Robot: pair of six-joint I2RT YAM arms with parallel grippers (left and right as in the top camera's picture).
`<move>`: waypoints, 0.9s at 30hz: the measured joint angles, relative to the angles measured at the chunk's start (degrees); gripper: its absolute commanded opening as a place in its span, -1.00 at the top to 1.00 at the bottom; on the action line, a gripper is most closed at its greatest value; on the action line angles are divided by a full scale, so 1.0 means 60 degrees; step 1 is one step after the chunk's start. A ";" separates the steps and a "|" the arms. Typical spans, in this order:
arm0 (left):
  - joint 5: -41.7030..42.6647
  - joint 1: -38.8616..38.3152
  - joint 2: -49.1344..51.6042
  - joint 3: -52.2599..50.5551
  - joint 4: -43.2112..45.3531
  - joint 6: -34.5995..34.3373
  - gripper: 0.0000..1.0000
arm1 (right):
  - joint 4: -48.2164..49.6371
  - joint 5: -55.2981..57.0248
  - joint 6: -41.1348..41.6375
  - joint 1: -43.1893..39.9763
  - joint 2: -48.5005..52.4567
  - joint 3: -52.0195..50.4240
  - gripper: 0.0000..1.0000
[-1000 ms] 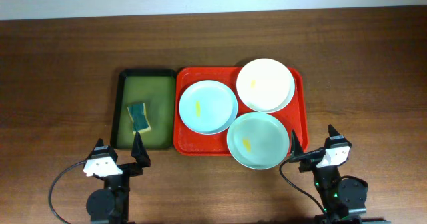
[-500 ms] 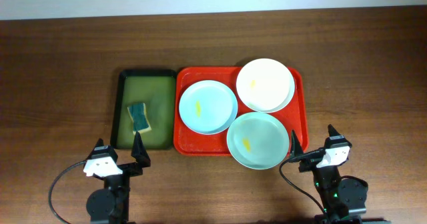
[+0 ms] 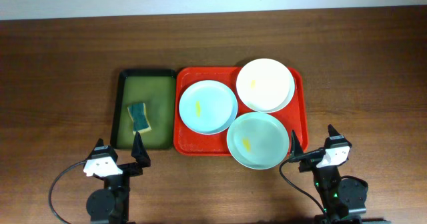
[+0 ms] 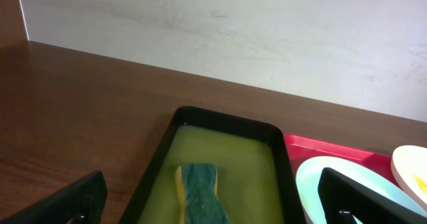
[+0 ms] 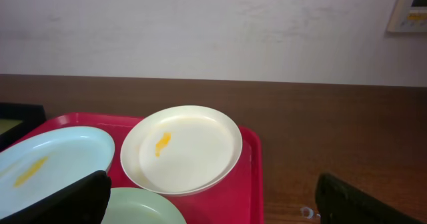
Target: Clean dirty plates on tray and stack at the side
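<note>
The red tray [image 3: 200,144] holds three plates, each with a yellow smear: white [image 3: 265,84] at the back right, pale blue [image 3: 207,107] at the left, pale green [image 3: 257,140] at the front, overhanging the front rim. My left gripper [image 3: 120,148] is open and empty near the table's front, in front of the dark green tray. My right gripper [image 3: 312,143] is open and empty, just front-right of the red tray. The right wrist view shows the white plate [image 5: 183,147], the blue plate [image 5: 53,164] and the green plate [image 5: 143,207] ahead of the open jaws.
A dark green tray [image 3: 143,91] touches the red tray's left side and holds a green and yellow sponge [image 3: 139,117]. The left wrist view shows the sponge [image 4: 200,194] straight ahead between the fingers. Bare wooden table lies all around.
</note>
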 measured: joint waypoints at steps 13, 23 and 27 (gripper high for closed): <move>0.0000 0.0000 0.0000 0.0000 0.0007 0.0000 -0.99 | 0.0000 0.0000 0.0007 0.0000 0.0000 0.0000 -0.97; -0.0004 0.0000 0.0000 0.0004 0.0015 -0.0004 -0.99 | 0.0000 0.0000 0.0004 0.0000 0.0000 0.0000 -0.97; -0.0004 0.0000 0.0000 0.0000 0.0011 -0.0004 -0.99 | 0.0000 0.0000 0.0004 0.0000 0.0000 0.0000 -0.97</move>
